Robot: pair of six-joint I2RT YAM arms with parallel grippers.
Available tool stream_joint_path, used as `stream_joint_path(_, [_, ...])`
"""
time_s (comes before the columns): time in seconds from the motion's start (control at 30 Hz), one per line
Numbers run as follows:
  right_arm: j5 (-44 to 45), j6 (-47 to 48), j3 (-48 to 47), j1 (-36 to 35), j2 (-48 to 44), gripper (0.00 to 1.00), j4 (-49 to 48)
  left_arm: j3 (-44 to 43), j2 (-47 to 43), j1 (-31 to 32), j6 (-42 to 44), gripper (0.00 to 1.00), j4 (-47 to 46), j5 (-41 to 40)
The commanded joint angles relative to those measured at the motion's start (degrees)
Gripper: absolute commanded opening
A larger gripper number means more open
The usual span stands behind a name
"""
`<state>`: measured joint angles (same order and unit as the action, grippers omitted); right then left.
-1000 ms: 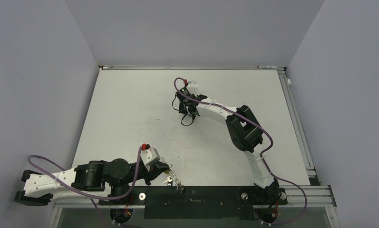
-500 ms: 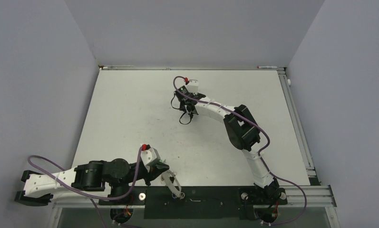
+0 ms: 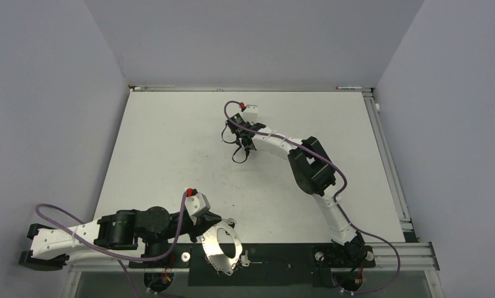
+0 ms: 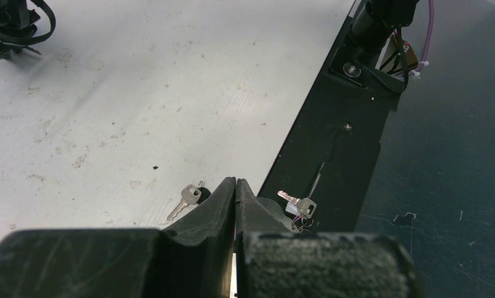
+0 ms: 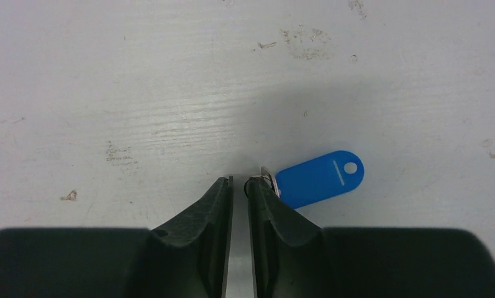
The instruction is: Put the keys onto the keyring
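Note:
The keyring (image 3: 207,241), a large flat metal ring, hangs at the table's near edge from my left gripper (image 3: 215,222), whose jaws are pressed together (image 4: 235,181). Two silver keys show past its fingers: one key (image 4: 184,201) over the white table, another key (image 4: 299,205) over the black rail. Far out on the table my right gripper (image 3: 238,152) points down. In the right wrist view its jaws (image 5: 240,180) stand a narrow gap apart with bare table between them. A blue key tag (image 5: 319,177) with a small metal ring lies against the outside of the right fingertip (image 5: 263,186).
A black front rail (image 3: 276,261) runs along the near edge, with the right arm's base (image 4: 369,37) bolted to it. Grey walls close in the white table (image 3: 170,143) on three sides. A metal rail (image 3: 390,167) borders the right edge.
The keyring at my left gripper has swung from edge-on to face-on over the near edge. My right gripper's jaws have narrowed beside the blue tag and shifted slightly left.

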<state>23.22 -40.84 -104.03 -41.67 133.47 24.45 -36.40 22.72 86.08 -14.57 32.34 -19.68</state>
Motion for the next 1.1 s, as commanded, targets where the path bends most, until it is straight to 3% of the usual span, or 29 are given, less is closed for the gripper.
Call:
stream_joint_path(0.0, [1.58, 0.48, -1.73, 0.16, 2.16, 0.15, 0.92, -1.29, 0.26, -0.61, 0.34, 0.00, -2.62, 0.69])
stream_joint_path(0.17, [0.62, 4.41, -0.56, -0.77, -0.76, 0.13, -0.09, -1.47, 0.74, -1.49, -0.14, 0.00, -2.45, 0.46])
stream_joint_path(0.4, [-2.15, 16.35, 14.86, -8.22, -17.92, 0.46, -7.46, -1.41, 0.65, -5.56, -0.09, 0.04, -2.64, 0.51])
stream_joint_path(0.47, [-5.35, 18.10, 20.73, -10.38, -22.58, 0.50, -8.45, -1.15, -0.24, -7.38, -0.30, 0.13, -3.02, 0.49])
stream_joint_path(0.53, [-9.71, 19.71, 26.56, -12.48, -26.72, 0.53, -8.69, -1.05, -1.11, -10.05, -1.03, 0.40, -3.21, -0.25])
stream_joint_path(0.6, [-11.89, 20.97, 31.58, -14.93, -30.56, 0.55, -6.88, -0.65, -2.10, -12.43, -2.37, 0.58, -3.47, -1.84])
stream_joint_path(0.7, [-11.77, 21.23, 37.87, -19.03, -35.05, 0.60, -2.55, 0.12, -3.52, -15.67, -3.85, 0.76, -3.94, -4.28])
stream_joint_path(0.87, [-16.14, 18.51, 43.52, -26.90, -40.42, 0.67, -0.67, -0.63, -4.10, -18.97, -5.51, 0.84, -2.97, -6.47])
stream_joint_path(1.07, [-13.79, 14.05, 42.68, -34.28, -38.00, 0.70, 1.92, -2.66, -2.55, -20.69, -8.26, 0.80, -0.01, -6.37])
